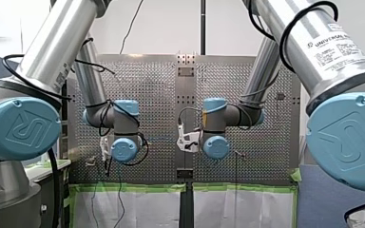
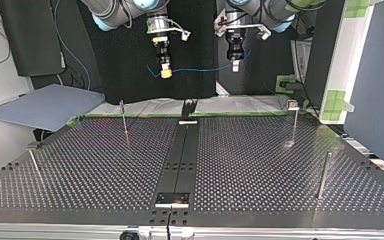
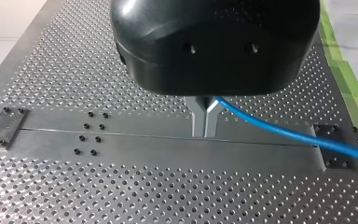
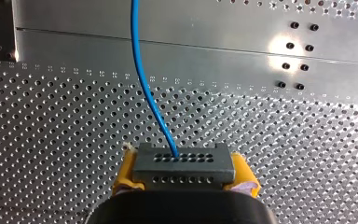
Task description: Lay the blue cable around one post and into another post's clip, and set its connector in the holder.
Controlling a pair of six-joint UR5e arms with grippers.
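Observation:
In the top view both grippers hang high above the table's far edge, and the blue cable (image 2: pixel 200 69) stretches between them. My left gripper (image 3: pixel 204 131) has its metal fingers shut on the blue cable (image 3: pixel 298 136), which runs off to one side. My right gripper (image 4: pixel 182 173) clamps the grey connector (image 4: pixel 182 163) between its yellow pads, and the cable (image 4: pixel 142 70) rises from the connector's face. In the top view my right gripper (image 2: pixel 165 73) is at the left and my left gripper (image 2: pixel 235 65) at the right. A black bracket lies on the centre strip at the far edge.
Thin posts stand on the perforated table (image 2: pixel 95 170): one at the far left (image 2: pixel 124 120), one with a clip on top at the far right (image 2: pixel 294 122), one at the near right (image 2: pixel 323 175) and one at the near left (image 2: pixel 34 162). A bracket (image 2: pixel 172 199) sits at the near centre.

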